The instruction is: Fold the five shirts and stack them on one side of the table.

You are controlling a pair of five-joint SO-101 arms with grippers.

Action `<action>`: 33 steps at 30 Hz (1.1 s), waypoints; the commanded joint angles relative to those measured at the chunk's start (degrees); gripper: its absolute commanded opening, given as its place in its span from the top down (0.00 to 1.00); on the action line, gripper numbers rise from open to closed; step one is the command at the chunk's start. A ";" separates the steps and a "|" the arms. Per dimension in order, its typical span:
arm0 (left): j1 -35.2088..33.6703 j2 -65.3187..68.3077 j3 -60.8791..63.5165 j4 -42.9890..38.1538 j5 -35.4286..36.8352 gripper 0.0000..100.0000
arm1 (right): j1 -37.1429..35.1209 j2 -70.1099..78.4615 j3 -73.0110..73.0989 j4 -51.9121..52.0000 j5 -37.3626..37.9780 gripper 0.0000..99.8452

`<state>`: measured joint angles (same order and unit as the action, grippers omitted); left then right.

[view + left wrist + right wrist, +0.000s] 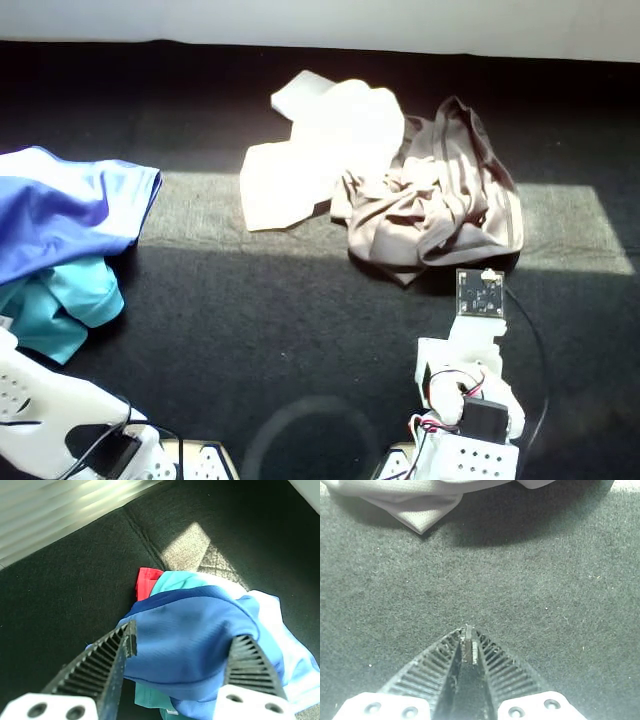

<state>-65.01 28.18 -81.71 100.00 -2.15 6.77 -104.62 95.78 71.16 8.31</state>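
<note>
A blue shirt [60, 205] lies crumpled at the table's left over a teal shirt [60, 300]. In the left wrist view the blue shirt [200, 640] covers the teal shirt [175, 582] and a red shirt [146, 581] peeks out behind. My left gripper [182, 647] is open above the blue shirt, holding nothing. A white shirt [315, 150] and a crumpled beige shirt [440, 195] lie at the back middle. My right gripper [467, 635] is shut and empty over bare mat, just short of the beige shirt's corner [415, 502]. The right arm [470, 390] stands at the front.
The table is covered by a dark mat [280, 320], with a sunlit band [200, 215] running across its middle. The left arm's white base [60, 420] sits at the front left corner. A pale wall edge [400, 25] bounds the far side.
</note>
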 commanded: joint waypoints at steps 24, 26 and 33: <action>38.46 -16.92 3.74 0.44 -0.09 0.68 | 0.48 -0.13 7.60 -0.66 -0.26 0.99; 35.38 -16.92 8.48 0.44 -0.26 0.69 | 0.48 -0.13 7.60 -0.66 -0.26 0.99; 16.57 -17.01 27.47 -2.64 -2.81 0.97 | 0.48 -0.13 7.60 -0.66 -0.26 0.99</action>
<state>-40.04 13.67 -59.03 99.91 -4.44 6.77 -104.62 95.78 71.16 8.31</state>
